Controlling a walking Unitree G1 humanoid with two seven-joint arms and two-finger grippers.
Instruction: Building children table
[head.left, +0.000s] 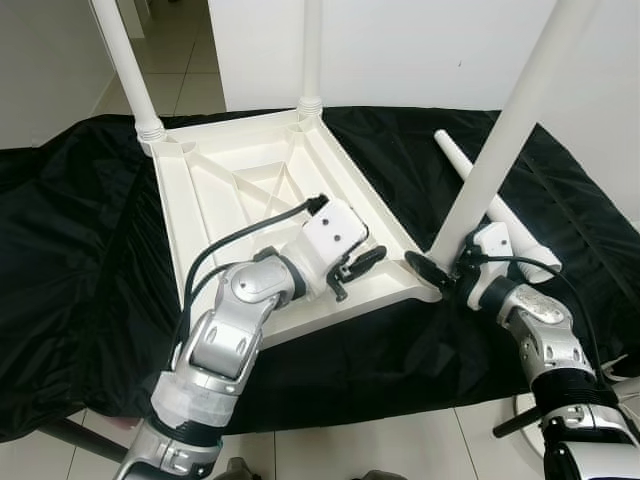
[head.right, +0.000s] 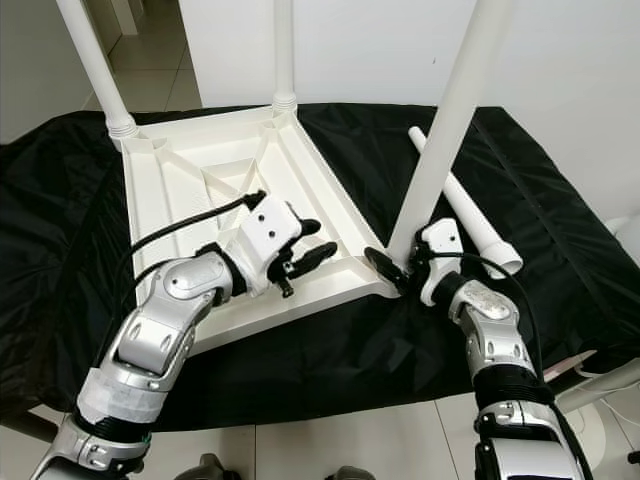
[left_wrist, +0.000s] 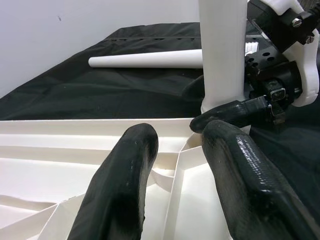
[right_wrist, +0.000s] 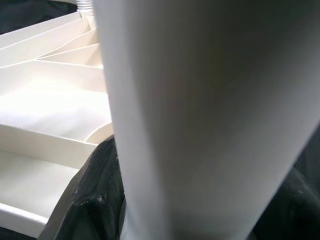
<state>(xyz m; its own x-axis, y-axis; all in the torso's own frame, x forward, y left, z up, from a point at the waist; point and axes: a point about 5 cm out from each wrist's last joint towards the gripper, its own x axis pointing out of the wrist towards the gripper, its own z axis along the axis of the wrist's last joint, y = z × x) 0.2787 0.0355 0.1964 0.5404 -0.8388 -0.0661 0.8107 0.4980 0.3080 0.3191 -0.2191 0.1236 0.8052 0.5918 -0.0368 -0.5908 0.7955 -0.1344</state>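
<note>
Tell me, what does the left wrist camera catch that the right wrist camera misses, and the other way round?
The left wrist view has the left gripper with fingers apart over the upturned white tabletop, a loose leg lying on the black cloth, and the right gripper at the leg's base. The right wrist view gives a close look at the right gripper's finger against that leg. Both share the upright leg and the tabletop's ribs.

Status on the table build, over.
Right gripper shut on third leg at near corner socket. Left gripper open over upturned tabletop. Fourth leg loose on black cloth.
</note>
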